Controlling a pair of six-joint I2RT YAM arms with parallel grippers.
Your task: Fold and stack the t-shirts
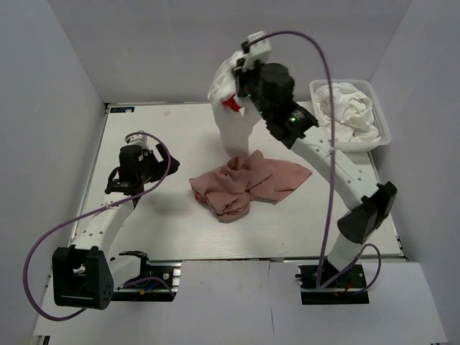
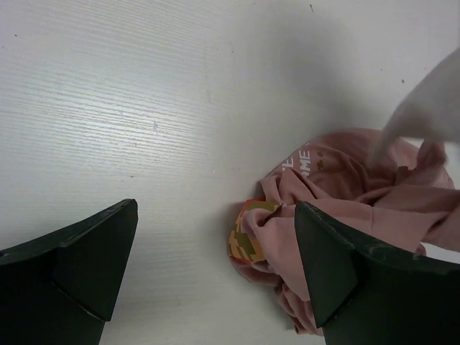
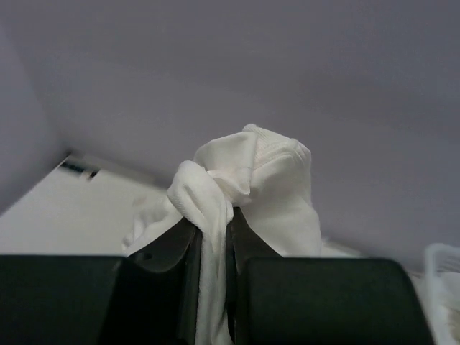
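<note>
My right gripper [image 3: 213,226] pinches limp white cloth t-shirt with red patch [image 1: 233,129], dangling bunched; light, floppy, best taken at shoulders. My left gripper [image 2: 215,215] gapes near crumpled dusty-pink t-shirt [image 2: 345,194].

right end effector [image 3: 213,237] | pinching white t-shirt [image 3: 251,183] | cloth bunched above

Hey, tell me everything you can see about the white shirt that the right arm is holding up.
The white shirt is soft, thin-looking cloth, bunched and creased, with a red patch near its top. The right gripper is shut on a gathered fold, and a knob of cloth bulges above the jaws. The shirt hangs lengthwise over the back middle of the table, its lower end just over the pink shirt. Whether the two touch is unclear.
</note>
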